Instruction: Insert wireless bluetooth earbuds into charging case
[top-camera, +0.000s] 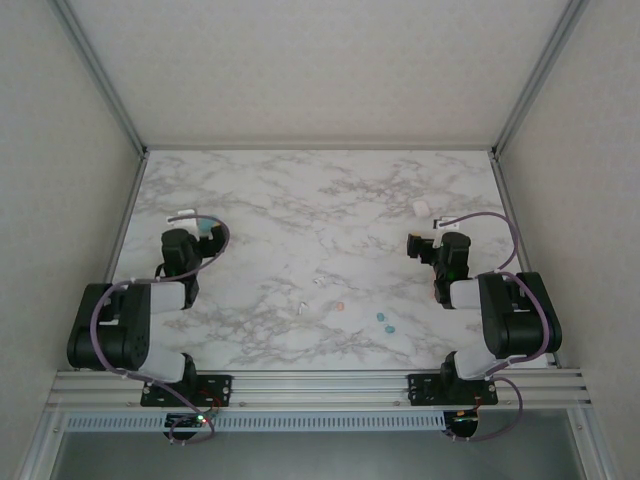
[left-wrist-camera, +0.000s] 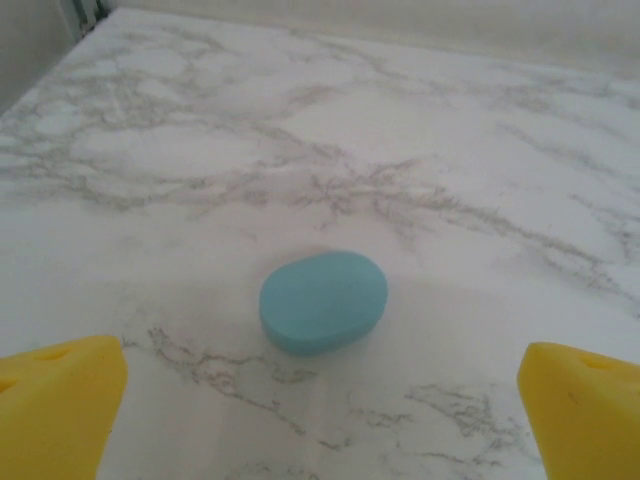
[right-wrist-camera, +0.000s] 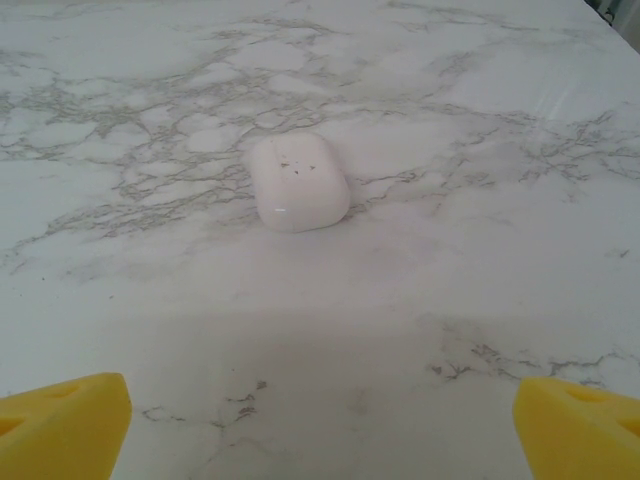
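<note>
Marble bench (top-camera: 260, 200) has the tiny earbuds (top-camera: 338, 306) lying low in the middle of the top view, well apart from both cases. The left tool (left-wrist-camera: 322, 412) is wide open and holds nothing, and the teal case (left-wrist-camera: 323, 302) lies just ahead of it. The right tool (right-wrist-camera: 320, 420) is wide open and empty too, with the white case (right-wrist-camera: 298, 183) farther up the frame.

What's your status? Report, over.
Left end effector open, right end effector open, both empty. Earbuds loose, centre. Teal case, white case closed. Nothing blocking.
</note>
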